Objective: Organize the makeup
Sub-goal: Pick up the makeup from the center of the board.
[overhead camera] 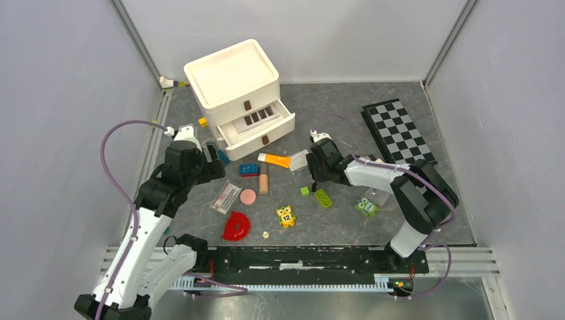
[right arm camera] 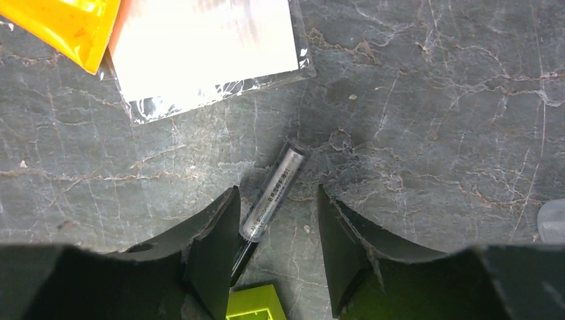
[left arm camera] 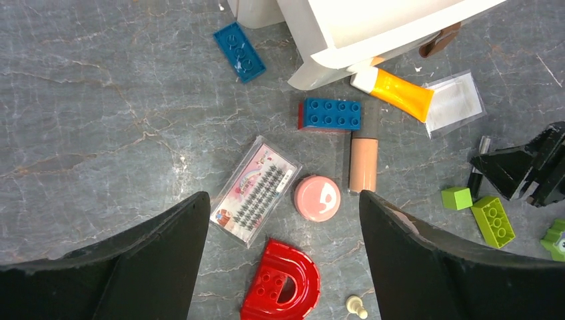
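Pencil (right arm camera: 270,197) lies between right gripper (right arm camera: 278,193) jaws (parted).

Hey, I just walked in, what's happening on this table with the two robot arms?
The arms are tidying makeup scattered among toy bricks. The right pincer is open with the thin black pencil lying between its fingers, not yet gripped. The left pincer is open too, holding nothing, above the lash packet, pink disc and beige stick. The orange tube lies by the white drawer unit, which has one drawer pulled out.
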Robot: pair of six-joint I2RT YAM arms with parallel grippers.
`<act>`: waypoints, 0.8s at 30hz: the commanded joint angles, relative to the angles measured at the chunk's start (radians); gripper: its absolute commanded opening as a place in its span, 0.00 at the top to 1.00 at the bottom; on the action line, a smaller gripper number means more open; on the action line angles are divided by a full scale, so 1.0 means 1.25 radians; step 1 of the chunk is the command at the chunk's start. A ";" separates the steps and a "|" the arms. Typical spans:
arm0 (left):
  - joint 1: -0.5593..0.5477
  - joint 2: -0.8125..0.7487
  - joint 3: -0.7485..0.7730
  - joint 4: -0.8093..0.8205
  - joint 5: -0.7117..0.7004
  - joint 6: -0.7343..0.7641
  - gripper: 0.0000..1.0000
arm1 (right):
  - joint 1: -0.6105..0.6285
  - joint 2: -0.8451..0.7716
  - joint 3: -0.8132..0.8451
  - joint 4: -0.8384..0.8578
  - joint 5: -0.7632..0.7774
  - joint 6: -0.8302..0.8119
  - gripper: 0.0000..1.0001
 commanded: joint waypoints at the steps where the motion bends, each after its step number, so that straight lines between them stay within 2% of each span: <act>1: 0.003 -0.028 -0.006 0.010 -0.023 0.056 0.11 | 0.010 0.025 0.049 -0.008 0.017 0.005 0.50; 4: 0.003 -0.032 -0.015 0.010 -0.022 0.059 0.11 | 0.017 0.040 0.062 -0.023 0.021 0.001 0.54; 11: 0.003 -0.040 -0.029 0.024 -0.027 0.055 0.11 | 0.031 0.044 0.074 -0.043 0.045 -0.005 0.72; 19: 0.003 -0.043 -0.031 0.025 -0.035 0.054 0.11 | 0.031 -0.028 0.091 -0.020 0.073 -0.004 0.81; 24: 0.003 -0.041 -0.033 0.024 -0.048 0.053 0.11 | 0.031 -0.050 0.172 0.011 0.066 -0.022 0.82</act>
